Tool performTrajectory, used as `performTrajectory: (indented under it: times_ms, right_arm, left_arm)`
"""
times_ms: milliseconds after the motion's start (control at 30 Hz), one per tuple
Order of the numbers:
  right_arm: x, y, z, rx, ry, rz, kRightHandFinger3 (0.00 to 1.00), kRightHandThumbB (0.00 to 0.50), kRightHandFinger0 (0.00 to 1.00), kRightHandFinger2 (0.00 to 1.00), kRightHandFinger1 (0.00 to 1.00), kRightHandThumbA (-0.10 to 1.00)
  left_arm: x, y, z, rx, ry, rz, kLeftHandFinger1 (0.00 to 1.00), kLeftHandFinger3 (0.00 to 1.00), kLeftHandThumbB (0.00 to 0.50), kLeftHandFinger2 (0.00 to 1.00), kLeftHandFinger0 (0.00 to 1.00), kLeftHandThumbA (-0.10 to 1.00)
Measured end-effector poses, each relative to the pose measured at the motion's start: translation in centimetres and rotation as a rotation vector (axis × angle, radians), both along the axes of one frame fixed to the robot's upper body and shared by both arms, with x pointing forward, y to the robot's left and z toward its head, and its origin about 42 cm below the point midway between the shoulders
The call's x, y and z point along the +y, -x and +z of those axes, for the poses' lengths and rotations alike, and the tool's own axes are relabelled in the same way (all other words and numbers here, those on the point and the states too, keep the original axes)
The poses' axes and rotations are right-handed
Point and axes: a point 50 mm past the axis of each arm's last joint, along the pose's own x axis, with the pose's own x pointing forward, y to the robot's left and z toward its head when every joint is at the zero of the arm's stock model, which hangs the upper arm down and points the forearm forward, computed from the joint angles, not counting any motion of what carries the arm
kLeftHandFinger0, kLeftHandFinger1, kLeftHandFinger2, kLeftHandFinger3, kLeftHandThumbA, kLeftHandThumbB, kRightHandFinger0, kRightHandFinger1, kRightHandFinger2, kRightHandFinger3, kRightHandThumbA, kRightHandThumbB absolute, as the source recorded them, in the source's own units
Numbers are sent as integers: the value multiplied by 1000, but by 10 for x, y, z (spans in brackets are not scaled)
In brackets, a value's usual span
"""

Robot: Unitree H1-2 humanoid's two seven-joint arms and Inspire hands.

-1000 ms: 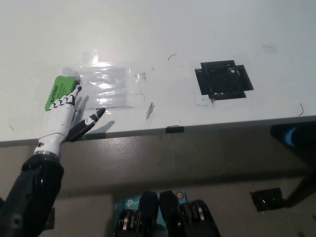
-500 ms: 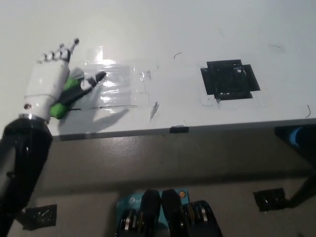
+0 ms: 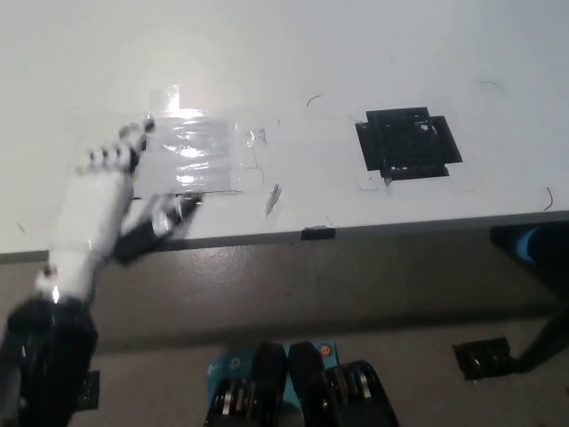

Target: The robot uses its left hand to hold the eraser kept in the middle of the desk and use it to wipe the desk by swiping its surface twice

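The white left hand (image 3: 98,200) is seen flat over the desk (image 3: 356,53) beside clear tape (image 3: 200,151). Whether anything is held beneath it cannot be told. A black taped square (image 3: 407,142) is seen well apart.

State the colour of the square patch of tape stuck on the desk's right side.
Black: the square tape patch lies on the white desk, shown in the head view.

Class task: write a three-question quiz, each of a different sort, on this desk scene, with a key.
1. True or false: the white left hand lies at the desk's near left edge.
2. What is the black square patch right of? A) the clear tape patch B) a mug C) a keyboard
3. Fill in: the robot's right hand is ___ of view.

Key: 1 true; 2 A; 3 out.
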Motion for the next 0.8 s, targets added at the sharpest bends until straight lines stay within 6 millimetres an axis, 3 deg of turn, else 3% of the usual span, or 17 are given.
performTrajectory:
  times_ms: [67, 167, 233, 333, 400, 500, 667, 800]
  right_arm:
    - [0, -1, 1, -5, -2, 1, 1000, 112, 1000, 1000, 1000, 1000]
    - [0, -2, 2, -7, -1, 3, 1000, 95, 1000, 1000, 1000, 1000]
    - [-1, -2, 1, -7, -1, 3, 1000, 74, 1000, 1000, 1000, 1000]
    - [0, -3, 2, -9, -4, 7, 1000, 79, 1000, 1000, 1000, 1000]
    - [0, -3, 2, -12, -9, 9, 1000, 89, 1000, 1000, 1000, 1000]
    - [0, -4, 2, -18, -20, 13, 1000, 126, 1000, 1000, 1000, 1000]
    - [0, -3, 2, -17, -29, 21, 1000, 117, 1000, 1000, 1000, 1000]
    - [-1, -1, 1, -19, -41, 19, 1000, 76, 1000, 1000, 1000, 1000]
  left_arm:
    - [-8, 21, -13, 33, 38, -16, 1000, 1000, 310, 1000, 1000, 1000]
    - [-23, 61, -42, 121, 106, -36, 1000, 1000, 243, 1000, 1000, 1000]
    - [-30, 80, -58, 177, 141, -36, 1000, 1000, 274, 1000, 1000, 1000]
    - [-39, 101, -78, 255, 202, -24, 1000, 1000, 240, 1000, 1000, 1000]
    - [-43, 106, -91, 303, 250, -9, 1000, 1000, 238, 1000, 1000, 1000]
    - [-48, 106, -107, 363, 321, 14, 1000, 1000, 184, 1000, 1000, 1000]
    - [-47, 103, -153, 511, 449, 71, 1000, 1000, 199, 1000, 1000, 1000]
    - [-40, 98, -166, 550, 494, 99, 1000, 1000, 225, 1000, 1000, 1000]
